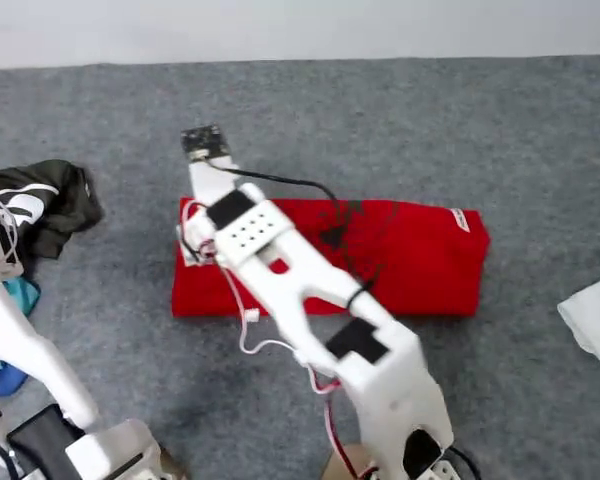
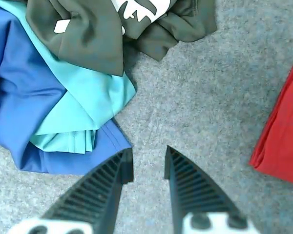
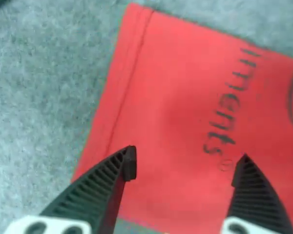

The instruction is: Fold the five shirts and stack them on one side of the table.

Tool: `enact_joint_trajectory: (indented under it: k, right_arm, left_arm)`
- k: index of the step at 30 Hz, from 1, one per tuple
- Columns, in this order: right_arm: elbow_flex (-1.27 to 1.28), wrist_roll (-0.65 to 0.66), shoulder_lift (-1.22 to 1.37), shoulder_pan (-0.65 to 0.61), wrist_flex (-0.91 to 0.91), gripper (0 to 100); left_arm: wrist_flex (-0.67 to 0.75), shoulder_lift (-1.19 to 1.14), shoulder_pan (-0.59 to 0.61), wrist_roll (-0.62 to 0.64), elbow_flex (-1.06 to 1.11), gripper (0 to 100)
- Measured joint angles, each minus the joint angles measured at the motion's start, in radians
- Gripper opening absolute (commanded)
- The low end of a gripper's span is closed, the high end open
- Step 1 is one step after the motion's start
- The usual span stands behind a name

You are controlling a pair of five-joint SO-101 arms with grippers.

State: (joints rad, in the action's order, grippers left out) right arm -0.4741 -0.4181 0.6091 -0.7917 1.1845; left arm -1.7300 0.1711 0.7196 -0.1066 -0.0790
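Note:
A folded red shirt (image 1: 420, 260) with dark print lies across the middle of the grey table. My right gripper (image 3: 185, 165) hangs open just above the red shirt (image 3: 185, 97), close to one hemmed edge, with nothing between its fingers. The right arm (image 1: 245, 230) covers the shirt's left part. At the far left lies a heap of a dark green shirt (image 1: 50, 200), a teal shirt (image 2: 88, 107) and a blue shirt (image 2: 14, 97). My left gripper (image 2: 149, 163) is narrowly open and empty over bare table beside the blue shirt's edge. The red shirt (image 2: 283, 146) is a short way off.
A white shirt (image 1: 595, 320) lies at the table's right edge. The grey felt surface (image 1: 380, 120) runs bare along the back and between the heap and the red shirt. The left arm (image 1: 10, 340) stands at the near left.

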Motion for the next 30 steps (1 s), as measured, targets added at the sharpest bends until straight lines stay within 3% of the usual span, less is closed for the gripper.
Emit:
enact_joint_trajectory:
  k: [14, 30]
  right_arm:
    - [-0.692, -0.023, 0.457, -0.064, 0.252, 32.5]
    - [-0.787, -0.037, 0.606, -0.064, 0.365, 31.7]
  left_arm:
    - [0.0, 0.003, 0.0, 0.0, 0.0, 11]
    - [0.026, 0.003, 0.0, 0.0, 0.109, 11]
